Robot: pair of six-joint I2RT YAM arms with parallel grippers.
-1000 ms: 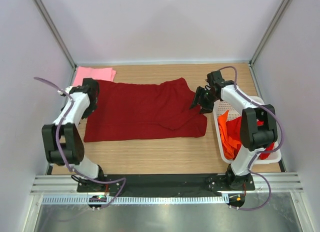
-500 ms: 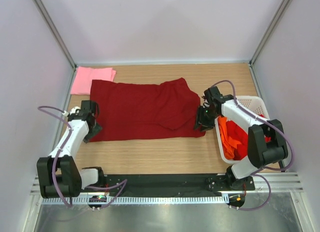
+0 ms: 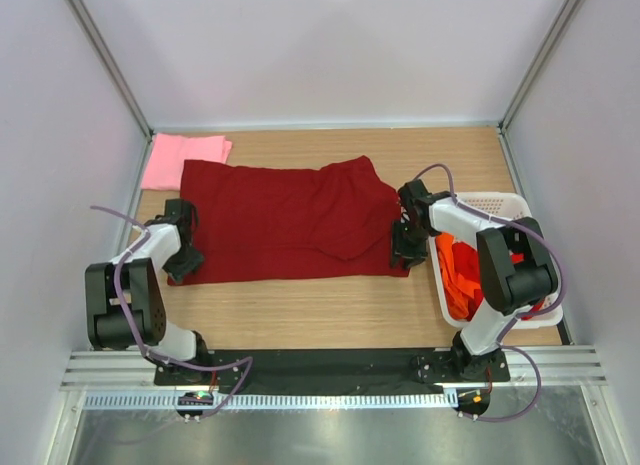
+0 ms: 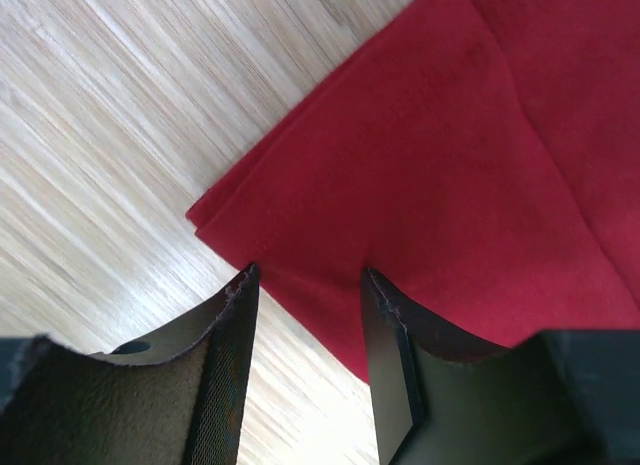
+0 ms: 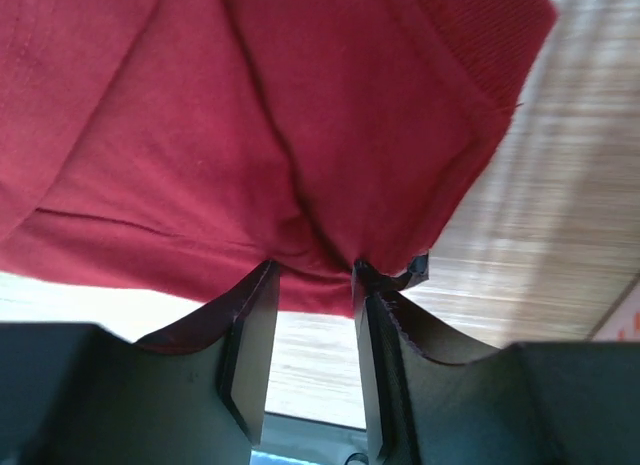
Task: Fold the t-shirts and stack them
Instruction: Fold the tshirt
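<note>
My left tool [image 4: 305, 280] and right tool [image 5: 312, 270] sit apart, straddling near corners of the maroon t-shirt [image 3: 280, 220]. Must catch both layers before lifting.

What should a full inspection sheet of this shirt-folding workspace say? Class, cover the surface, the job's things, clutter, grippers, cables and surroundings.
Surface: wooden table, light grain.
Job's things: maroon t-shirt spread flat mid-table; pink t-shirt folded at the far-left corner; orange t-shirt bundled in the basket.
Clutter: white slotted basket at the right edge.
Grippers: left gripper, jaws parted astride the maroon t-shirt's near-left corner; right gripper, jaws parted over its bunched near-right corner.
Cables: left purple cable and right purple cable loop off the arms.
Surroundings: white enclosure walls, metal corner rails; black beam and white slotted strip along the near edge.
</note>
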